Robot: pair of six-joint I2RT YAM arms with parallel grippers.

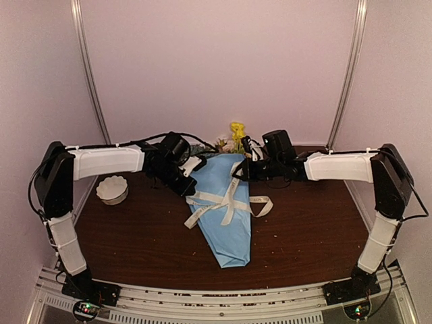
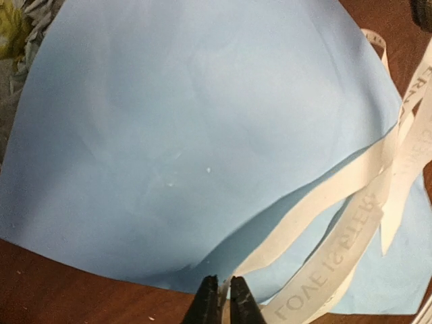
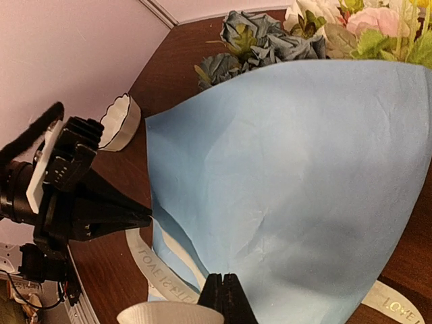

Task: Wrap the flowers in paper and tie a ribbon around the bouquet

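Dark wooden table [image 1: 304, 229], light-blue cone bouquet [image 1: 231, 233] under loose cream ribbon [image 1: 217, 198].

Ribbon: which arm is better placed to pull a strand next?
Either, probably. A strand of the ribbon runs right up to the fingertips of the left gripper; the right gripper is shut on a strand of it, over the paper.

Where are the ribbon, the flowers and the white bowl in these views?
ribbon [image 1: 229, 200]: top view, where its strands cross.
flowers [image 3: 266, 42]: right wrist view, on a dusty-blue bloom.
white bowl [image 1: 113, 196]: top view, on its near outer wall.
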